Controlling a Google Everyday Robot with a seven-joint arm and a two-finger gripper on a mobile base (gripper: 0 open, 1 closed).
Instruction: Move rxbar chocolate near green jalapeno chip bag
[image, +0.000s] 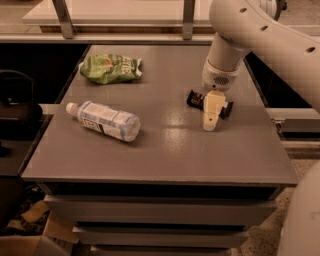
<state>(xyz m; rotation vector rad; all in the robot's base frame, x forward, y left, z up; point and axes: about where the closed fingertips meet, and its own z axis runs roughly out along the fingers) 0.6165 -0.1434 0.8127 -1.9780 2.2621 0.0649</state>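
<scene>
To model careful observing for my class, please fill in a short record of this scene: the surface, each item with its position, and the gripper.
surface: grey table
chip bag: green and wrinkled, at the far left of the table in this view
bottle: clear plastic, lying on its side, left of centre
bar: dark wrapper, on the right side, its middle hidden behind the gripper
gripper: pointing down over the bar; contact cannot be told
bar and bag: far apart, move not yet done
</scene>
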